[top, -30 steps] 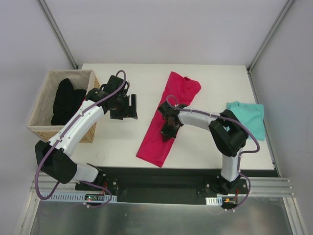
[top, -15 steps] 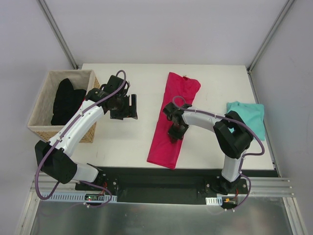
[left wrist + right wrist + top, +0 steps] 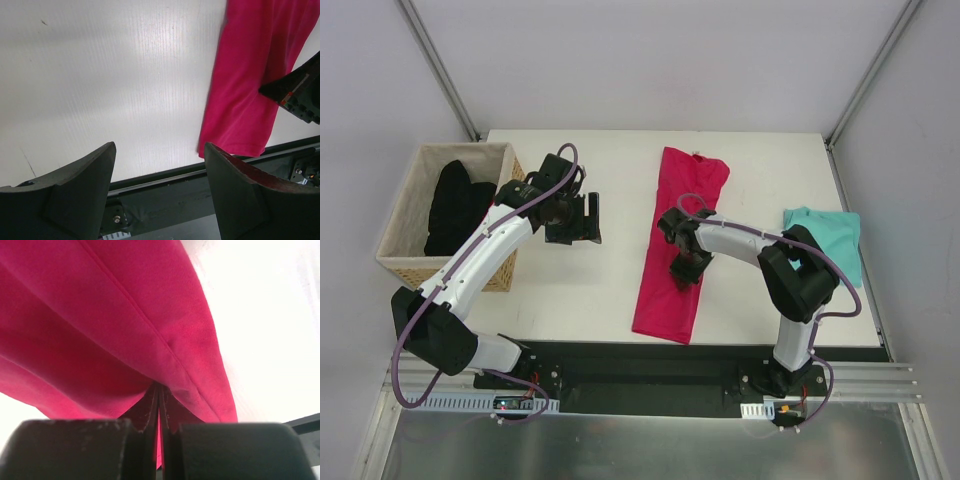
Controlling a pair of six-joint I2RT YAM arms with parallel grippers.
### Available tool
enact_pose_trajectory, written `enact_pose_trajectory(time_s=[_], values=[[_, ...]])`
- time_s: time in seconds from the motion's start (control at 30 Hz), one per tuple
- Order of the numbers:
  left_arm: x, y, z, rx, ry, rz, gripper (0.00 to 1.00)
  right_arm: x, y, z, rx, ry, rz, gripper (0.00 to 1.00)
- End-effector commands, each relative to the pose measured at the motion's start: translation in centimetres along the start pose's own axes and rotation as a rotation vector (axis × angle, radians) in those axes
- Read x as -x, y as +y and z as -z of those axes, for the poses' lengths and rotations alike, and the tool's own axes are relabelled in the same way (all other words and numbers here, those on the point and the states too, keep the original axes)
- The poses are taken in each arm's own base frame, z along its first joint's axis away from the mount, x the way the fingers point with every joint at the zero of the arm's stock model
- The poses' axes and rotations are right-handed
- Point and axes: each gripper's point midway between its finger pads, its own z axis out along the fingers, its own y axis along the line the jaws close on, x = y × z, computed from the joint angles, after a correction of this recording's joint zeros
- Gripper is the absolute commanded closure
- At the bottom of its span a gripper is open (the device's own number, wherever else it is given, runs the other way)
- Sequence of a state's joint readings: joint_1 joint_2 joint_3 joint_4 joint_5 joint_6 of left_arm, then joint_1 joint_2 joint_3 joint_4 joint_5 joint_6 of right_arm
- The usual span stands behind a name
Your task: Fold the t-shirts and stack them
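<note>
The magenta-pink t-shirt (image 3: 677, 228) lies folded into a long narrow strip down the middle of the table, collar end at the back. My right gripper (image 3: 684, 270) is shut on a fold of it near the strip's middle; in the right wrist view the pink cloth (image 3: 125, 325) bunches into the pinched jaws. The teal t-shirt (image 3: 832, 240) lies folded at the table's right edge. My left gripper (image 3: 582, 222) hovers open over bare table left of the pink strip, holding nothing; its wrist view shows the pink shirt (image 3: 252, 85) off to the right.
A wicker basket (image 3: 415, 262) at the left edge holds a black garment (image 3: 455, 205). The table's front edge and a black rail (image 3: 650, 370) run close below the pink strip's near end.
The right gripper has dragged the near end of the pink shirt to the right, so the strip now lies straighter and nearly front to back. The left arm has stayed still.
</note>
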State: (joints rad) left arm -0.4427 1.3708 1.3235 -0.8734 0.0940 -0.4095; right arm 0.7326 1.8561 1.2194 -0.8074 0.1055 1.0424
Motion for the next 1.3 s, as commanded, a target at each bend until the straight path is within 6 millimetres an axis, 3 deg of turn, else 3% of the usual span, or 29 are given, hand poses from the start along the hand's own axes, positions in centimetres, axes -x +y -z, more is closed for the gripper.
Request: enact_pose_trajectory(time_s=[0.0, 0.2, 0.4, 0.57, 0.7, 0.83, 0.9, 1.03, 1.13, 1.27], values=[[0.3, 0.5, 1.0, 0.016, -0.017, 0.001, 0.29, 1.7, -1.1, -0.1, -0.073, -0.067, -0.018, 0.99], [0.1, 0.7, 0.8, 0.021, -0.01, 0.001, 0.29, 2.2, 0.8, 0.9, -0.056, -0.072, 0.055, 0.99], [0.3, 0.6, 0.8, 0.02, -0.012, 0.002, 0.29, 2.6, 3.6, 4.6, 0.0, -0.16, 0.159, 0.89], [0.5, 0.8, 1.1, 0.026, -0.027, -0.005, 0.29, 3.5, 4.3, 7.9, 0.036, -0.24, 0.186, 0.88], [0.4, 1.0, 1.2, 0.03, -0.034, -0.012, 0.29, 6.5, 4.6, 10.8, 0.038, -0.36, 0.225, 0.83], [0.1, 1.2, 1.3, 0.031, -0.033, -0.013, 0.29, 11.2, 4.0, 12.7, 0.045, -0.412, 0.199, 0.8], [-0.1, 1.4, 1.3, 0.033, -0.034, -0.012, 0.29, 12.9, 4.2, 13.1, 0.075, -0.417, 0.202, 0.78], [-0.3, 1.5, 1.3, 0.039, -0.033, -0.01, 0.29, 17.5, 2.9, 13.8, 0.065, -0.445, 0.22, 0.75], [-0.3, 1.7, 1.3, 0.048, -0.037, -0.001, 0.29, 20.0, 2.2, 13.9, 0.062, -0.447, 0.205, 0.75], [-0.5, 2.0, 1.2, 0.059, -0.034, 0.013, 0.29, 21.2, 2.0, 13.1, 0.072, -0.414, 0.224, 0.75]])
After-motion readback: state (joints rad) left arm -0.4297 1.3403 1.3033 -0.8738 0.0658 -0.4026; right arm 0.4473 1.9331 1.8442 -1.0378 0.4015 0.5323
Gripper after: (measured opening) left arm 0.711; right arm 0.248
